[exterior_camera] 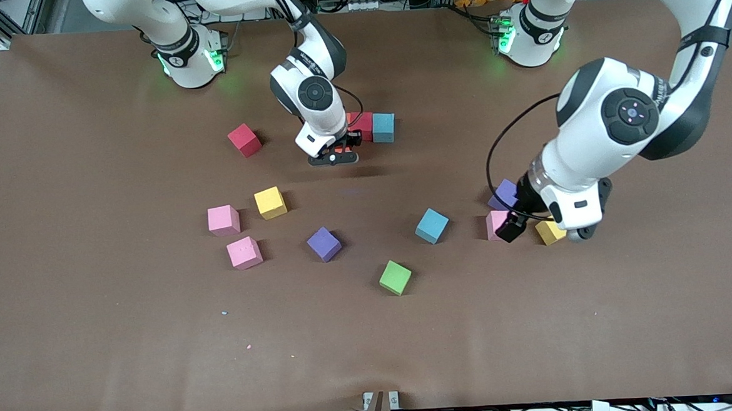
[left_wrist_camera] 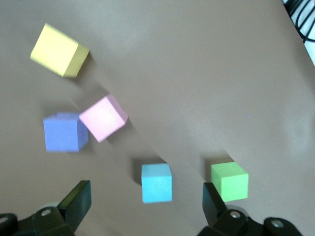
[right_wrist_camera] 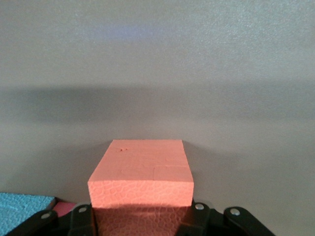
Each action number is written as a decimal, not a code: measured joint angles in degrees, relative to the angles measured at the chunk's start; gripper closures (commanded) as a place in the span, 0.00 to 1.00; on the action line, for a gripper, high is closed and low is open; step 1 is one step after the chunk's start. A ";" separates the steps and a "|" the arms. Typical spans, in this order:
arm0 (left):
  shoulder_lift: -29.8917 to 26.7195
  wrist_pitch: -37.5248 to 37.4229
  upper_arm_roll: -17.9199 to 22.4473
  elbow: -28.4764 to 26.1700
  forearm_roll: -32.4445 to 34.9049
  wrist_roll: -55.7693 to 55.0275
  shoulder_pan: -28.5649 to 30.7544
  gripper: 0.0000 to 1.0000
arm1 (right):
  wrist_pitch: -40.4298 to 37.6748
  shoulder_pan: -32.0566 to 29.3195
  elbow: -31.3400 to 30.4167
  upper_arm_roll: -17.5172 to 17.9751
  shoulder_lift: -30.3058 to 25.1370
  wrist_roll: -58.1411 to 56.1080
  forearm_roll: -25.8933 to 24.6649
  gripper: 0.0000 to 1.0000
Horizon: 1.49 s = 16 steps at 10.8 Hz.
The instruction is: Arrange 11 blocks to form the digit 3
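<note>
Right wrist view shows my right pincer (right_wrist_camera: 140,216) clamped on an orange block (right_wrist_camera: 142,174); red block (exterior_camera: 362,124) and light blue block (exterior_camera: 384,127) lie just beside it; my left pincer (left_wrist_camera: 142,206) waits wide.

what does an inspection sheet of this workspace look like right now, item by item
surface: brown table, a few pale specks near the front edge
job's things: orange block in the right gripper; red block and light blue block side by side beside it; the other blocks lie scattered
clutter: green cube, nearest the front camera of all cubes
grippers: right gripper shut on the orange block, low over the table; left gripper open, over the cubes at the left arm's end
cables: black cable looping from the left arm's wrist
surroundings: metal framing and wiring along the table's edges
</note>
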 measured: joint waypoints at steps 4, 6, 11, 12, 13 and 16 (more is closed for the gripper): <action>0.31 -2.82 0.64 1.66 5.23 9.80 0.02 0.00 | -0.07 0.01 0.03 0.00 0.03 0.14 0.00 0.78; 0.29 -5.19 0.65 3.97 5.36 13.79 0.08 0.00 | -0.08 0.02 0.03 0.00 0.03 0.14 0.00 0.78; -0.60 -5.72 0.49 5.46 5.12 24.54 0.91 0.00 | -0.38 0.02 0.04 0.00 0.03 0.16 0.00 0.78; -0.76 -5.73 0.42 5.50 4.92 26.44 1.57 0.00 | -0.43 0.02 0.04 0.00 0.02 0.16 0.00 0.78; -0.84 -5.72 0.38 5.69 4.84 28.47 2.10 0.00 | -0.46 0.02 0.04 0.00 0.02 0.16 0.00 0.78; 0.36 -4.53 0.24 6.64 4.44 29.34 1.40 0.00 | -0.55 0.03 0.04 0.00 0.02 0.16 0.00 0.78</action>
